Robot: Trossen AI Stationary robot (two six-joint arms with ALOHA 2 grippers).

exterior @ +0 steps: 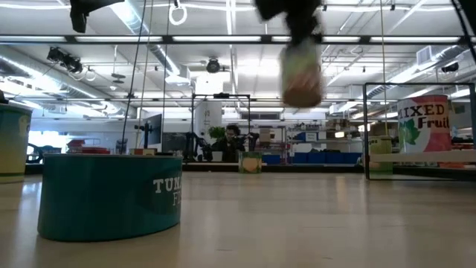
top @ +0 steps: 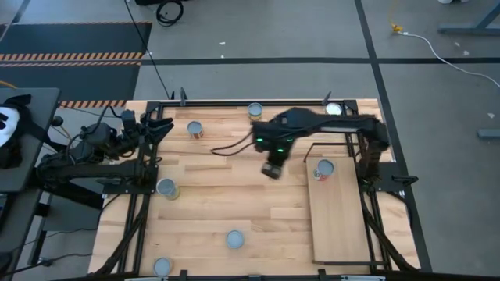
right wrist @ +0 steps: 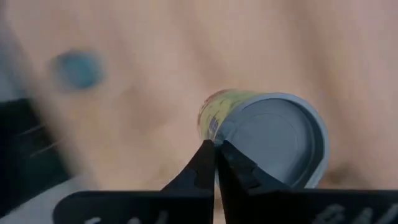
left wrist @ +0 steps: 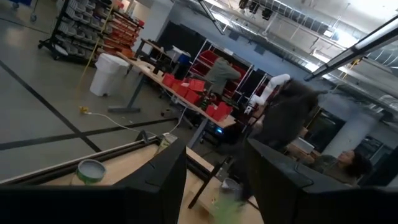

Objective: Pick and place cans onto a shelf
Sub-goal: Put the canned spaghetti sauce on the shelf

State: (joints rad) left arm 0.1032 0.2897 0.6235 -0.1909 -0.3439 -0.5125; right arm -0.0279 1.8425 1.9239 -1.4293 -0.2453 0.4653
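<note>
My right gripper (top: 273,168) hangs over the middle of the table, shut on a can with a yellowish label (exterior: 301,74) that is lifted well above the wood. The can's grey top shows in the right wrist view (right wrist: 273,140). The shelf (top: 340,222), a pale board with a black wire frame at its far end, lies at the right; one can (top: 323,169) stands on its far end. My left gripper (top: 160,125) waits open at the table's far left, its fingers (left wrist: 165,180) spread and empty. My right gripper holds the can at the edge of its grey top (right wrist: 219,135); the two fingers (right wrist: 202,163) meet close together there. They come from above, pointing down. The can hangs below them, upright and clear of the table (exterior: 301,93).
Other cans stand on the planked table: two near the far edge (top: 195,130) (top: 255,110), a white-topped one at far right (top: 333,109), one at left (top: 166,188), two near the front (top: 234,239) (top: 162,266). A teal can (exterior: 111,197) fills the low view's left.
</note>
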